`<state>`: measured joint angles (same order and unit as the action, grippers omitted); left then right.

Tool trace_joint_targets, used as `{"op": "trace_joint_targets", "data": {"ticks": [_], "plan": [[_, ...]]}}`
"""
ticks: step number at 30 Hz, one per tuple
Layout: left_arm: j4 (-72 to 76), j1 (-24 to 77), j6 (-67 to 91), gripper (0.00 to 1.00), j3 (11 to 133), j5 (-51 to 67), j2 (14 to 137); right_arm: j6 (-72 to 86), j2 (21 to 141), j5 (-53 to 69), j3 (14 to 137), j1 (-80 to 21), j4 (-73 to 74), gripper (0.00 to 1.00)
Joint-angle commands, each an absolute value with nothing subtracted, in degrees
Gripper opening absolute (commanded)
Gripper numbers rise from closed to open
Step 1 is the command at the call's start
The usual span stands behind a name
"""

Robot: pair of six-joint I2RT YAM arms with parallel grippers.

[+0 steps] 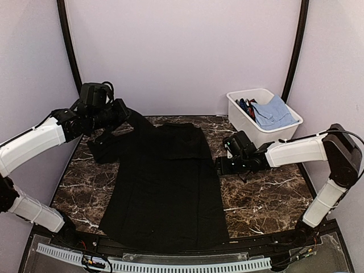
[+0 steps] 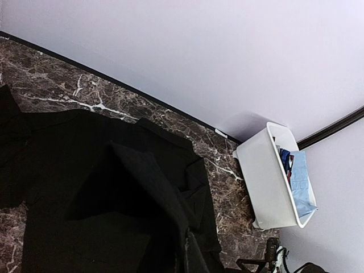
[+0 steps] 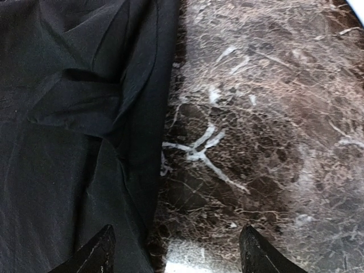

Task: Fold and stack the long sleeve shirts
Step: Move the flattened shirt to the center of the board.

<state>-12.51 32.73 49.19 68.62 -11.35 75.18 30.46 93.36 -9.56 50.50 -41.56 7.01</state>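
Black long sleeve shirt (image 1: 165,182) spread flat; left gripper (image 1: 120,111) clamped on its raised far-left sleeve (image 1: 138,124); right gripper (image 1: 220,165) jaws wide apart, low beside shirt's right edge

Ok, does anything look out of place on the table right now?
Nothing spilled or damaged. Only the black shirt is uneven: its sleeve is bunched and lifted at the far left, pinched in the left tool, and a fold ridge sits by its right edge. The white bin stands upright.

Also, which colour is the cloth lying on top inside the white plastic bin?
The crumpled soft cloth is light blue; the top external view shows it best.
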Motion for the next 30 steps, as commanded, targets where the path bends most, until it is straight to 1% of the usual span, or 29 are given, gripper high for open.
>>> {"op": "trace_joint_targets", "data": {"ticks": [1,5,8,10,14,16,21,25,30], "plan": [[-16.4,32.0,46.7,0.00,69.5,-13.2,73.9,29.3,94.9,-6.2,51.6,-41.3,3.0,0.70],[-16.5,31.6,45.7,0.00,69.7,-12.1,74.2,29.1,96.1,-5.6,52.0,-41.3,3.0,0.68],[-16.6,31.6,44.9,0.00,70.8,-11.4,75.0,28.8,96.8,-5.7,52.7,-41.6,3.4,0.64],[-17.0,31.6,45.0,0.00,71.4,-11.5,75.2,28.7,97.3,-5.6,53.0,-41.7,3.5,0.59],[-17.0,31.6,44.8,0.00,71.4,-12.5,73.8,28.8,99.0,-5.4,53.0,-42.2,3.7,0.45],[-17.0,31.6,44.1,0.00,71.5,-12.3,73.3,29.0,99.5,-5.4,52.9,-42.4,3.5,0.36],[-16.2,31.6,41.6,0.00,71.1,-9.3,72.7,29.9,100.5,-6.5,53.2,-42.5,4.0,0.17],[-14.0,31.6,40.4,0.00,70.0,-6.3,72.0,30.5,100.9,-6.4,53.5,-42.5,3.9,0.00],[-11.0,31.6,39.4,0.00,69.6,-2.0,72.8,31.8,100.2,-9.1,53.4,-42.5,6.1,0.00]]}}
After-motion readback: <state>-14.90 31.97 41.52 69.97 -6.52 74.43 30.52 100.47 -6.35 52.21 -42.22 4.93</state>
